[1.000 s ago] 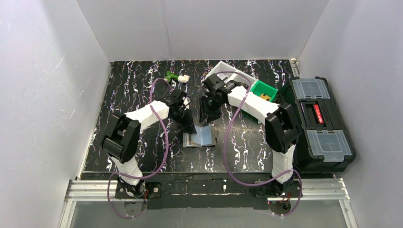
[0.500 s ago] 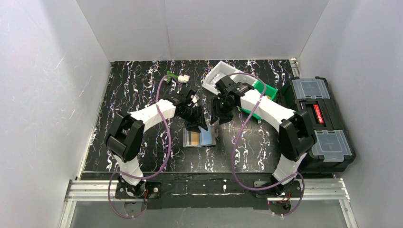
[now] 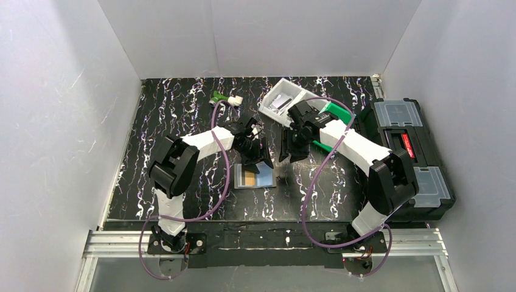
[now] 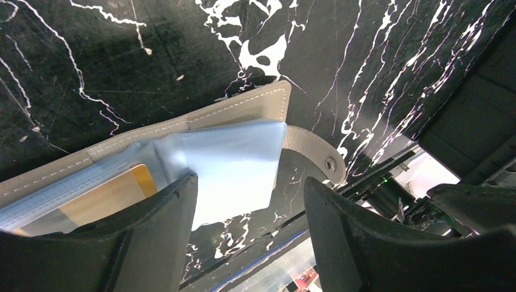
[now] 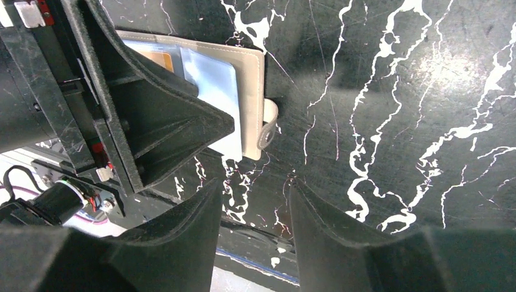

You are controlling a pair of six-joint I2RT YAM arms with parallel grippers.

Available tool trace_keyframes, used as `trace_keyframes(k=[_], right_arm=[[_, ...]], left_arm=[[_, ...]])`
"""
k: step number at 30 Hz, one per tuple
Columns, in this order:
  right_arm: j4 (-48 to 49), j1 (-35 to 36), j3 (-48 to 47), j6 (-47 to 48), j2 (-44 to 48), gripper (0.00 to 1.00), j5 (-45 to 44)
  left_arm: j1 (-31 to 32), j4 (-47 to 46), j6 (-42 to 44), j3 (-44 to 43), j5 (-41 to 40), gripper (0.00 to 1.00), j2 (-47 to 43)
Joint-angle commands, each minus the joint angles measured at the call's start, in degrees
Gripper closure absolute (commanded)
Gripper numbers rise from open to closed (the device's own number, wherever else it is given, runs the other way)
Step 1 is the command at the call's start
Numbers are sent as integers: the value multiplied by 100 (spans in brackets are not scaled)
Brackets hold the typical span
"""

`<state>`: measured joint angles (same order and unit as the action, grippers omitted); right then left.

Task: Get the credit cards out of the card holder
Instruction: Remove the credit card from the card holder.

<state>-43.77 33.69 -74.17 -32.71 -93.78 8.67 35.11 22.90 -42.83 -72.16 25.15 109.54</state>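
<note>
Both released: left pincer hovering over open holder, lying crosswise on desk, right pincer just beside.

The surface is black, veined with white marble streaks and faint purple tints. The card holder has a beige-grey cover with pale stitching. Its sleeves are translucent light blue, and a credit card inside carries an orange band. Its strap is grey with a silvery snap. The left end effector and right end effector are black. One bin is white, another bin green. The toolbox is black with clear greyish lids and a red label. The cables are purple.
</note>
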Motion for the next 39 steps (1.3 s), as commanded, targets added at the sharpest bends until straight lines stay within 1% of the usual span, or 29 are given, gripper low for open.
trace_keyframes(k=[1, 10, 15, 18, 21, 25, 30, 32, 34, 39], right_arm=[[188, -12, 47, 9, 131, 48, 125], [290, 10, -51, -131, 106, 48, 487], [357, 150, -127, -249, 91, 48, 658], [449, 279, -215, -345, 45, 48, 790], [570, 409, -305, -435, -114, 49, 968], [818, 494, -375, -578, -430, 51, 1275], [1155, 526, -491, -754, -909, 53, 1691], [1262, 562, -558, -791, -1101, 53, 1812], [1328, 589, -624, -814, -1318, 53, 1911], [1497, 603, -606, -864, -1635, 55, 1991]], left_arm=[[39, 40, -13, -173, 101, 36, -100], [26, 552, 203, -267, -401, 37, -625], [-44, 900, 360, -269, -744, 40, -882], [-175, 1173, 487, -230, -1015, 44, -1097], [-334, 1462, 630, -123, -1311, 49, -1314], [-554, 1587, 761, 177, -1421, 60, -1496], [-620, 1600, 882, 445, -1468, 78, -1412], [-628, 1581, 897, 485, -1454, 84, -1324], [-620, 1550, 911, 501, -1431, 88, -1269], [-618, 1493, 959, 468, -1414, 91, -1110]])
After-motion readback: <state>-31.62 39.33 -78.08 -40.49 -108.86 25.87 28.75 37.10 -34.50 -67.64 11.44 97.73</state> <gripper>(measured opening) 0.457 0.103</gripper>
